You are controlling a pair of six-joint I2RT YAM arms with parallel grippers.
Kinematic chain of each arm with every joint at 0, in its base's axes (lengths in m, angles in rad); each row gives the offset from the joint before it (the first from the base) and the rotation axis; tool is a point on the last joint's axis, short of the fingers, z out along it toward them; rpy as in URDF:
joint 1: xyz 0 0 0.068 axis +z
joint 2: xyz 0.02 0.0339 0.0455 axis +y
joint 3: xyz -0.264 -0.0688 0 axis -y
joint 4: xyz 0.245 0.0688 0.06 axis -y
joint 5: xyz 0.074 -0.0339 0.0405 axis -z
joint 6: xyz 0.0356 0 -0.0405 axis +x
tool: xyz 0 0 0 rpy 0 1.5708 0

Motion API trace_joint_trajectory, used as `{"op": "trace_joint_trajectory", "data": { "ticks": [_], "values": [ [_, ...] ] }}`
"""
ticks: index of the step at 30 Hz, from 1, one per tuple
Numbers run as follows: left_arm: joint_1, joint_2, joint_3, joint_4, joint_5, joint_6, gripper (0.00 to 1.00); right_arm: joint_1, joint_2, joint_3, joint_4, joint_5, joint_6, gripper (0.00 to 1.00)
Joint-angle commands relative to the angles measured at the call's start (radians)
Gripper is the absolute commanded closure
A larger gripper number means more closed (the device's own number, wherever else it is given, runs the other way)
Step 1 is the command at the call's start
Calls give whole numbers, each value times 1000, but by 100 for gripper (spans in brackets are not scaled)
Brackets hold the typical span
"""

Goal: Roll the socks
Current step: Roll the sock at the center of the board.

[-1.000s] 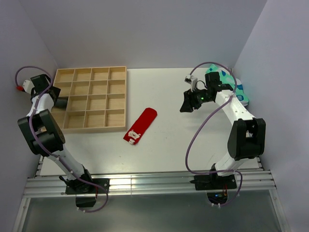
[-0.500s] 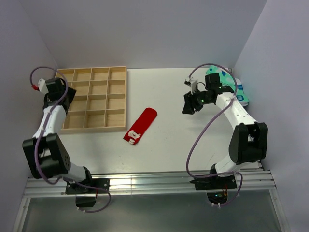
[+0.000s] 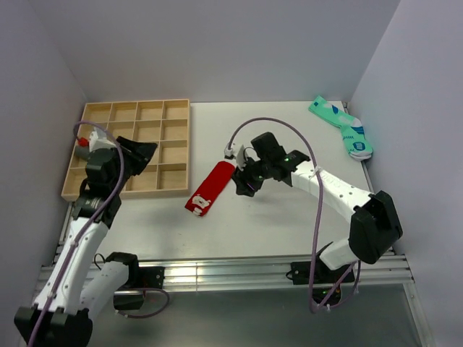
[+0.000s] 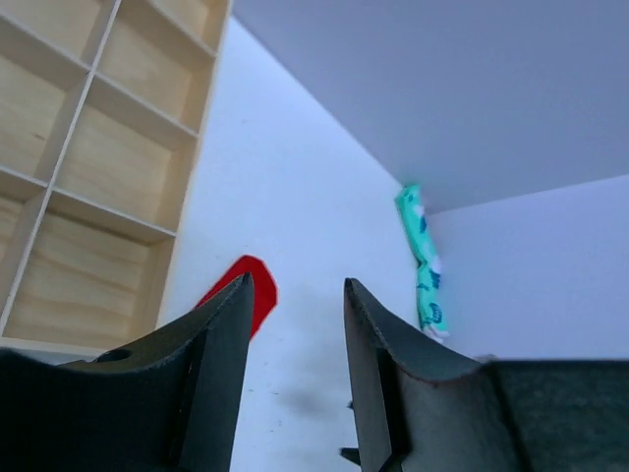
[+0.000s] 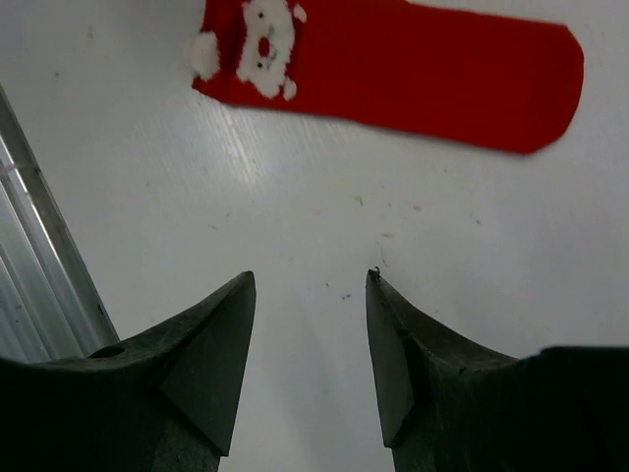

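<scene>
Red fabric sock [image 3: 211, 186] lies flat, oblong; left gripper [image 4: 297, 287], right gripper [image 5: 309, 279] gape empty.

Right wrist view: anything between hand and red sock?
Only bare white tabletop between the right hand and the bright red fabric sock with white markings, per right wrist view.

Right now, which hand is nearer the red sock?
Right. The right hand hangs open just beside the red sock, near its plain end; the left hand is farther off, over the wooden tray.
</scene>
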Motion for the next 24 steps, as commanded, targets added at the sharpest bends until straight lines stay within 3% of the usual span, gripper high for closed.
{"op": "trace_joint_trajectory", "data": {
  "ticks": [1,5,12,24],
  "values": [
    [-1,-102,51,-81,0,-10,53,66,-23,16,162,44,80,44],
    [-1,-141,109,-115,35,-11,53,215,42,32,236,132,117,44],
    [-1,-153,175,-148,50,10,52,364,206,66,335,276,174,46],
    [-1,-153,191,-144,62,33,52,461,415,200,350,396,220,46]
  ]
}}
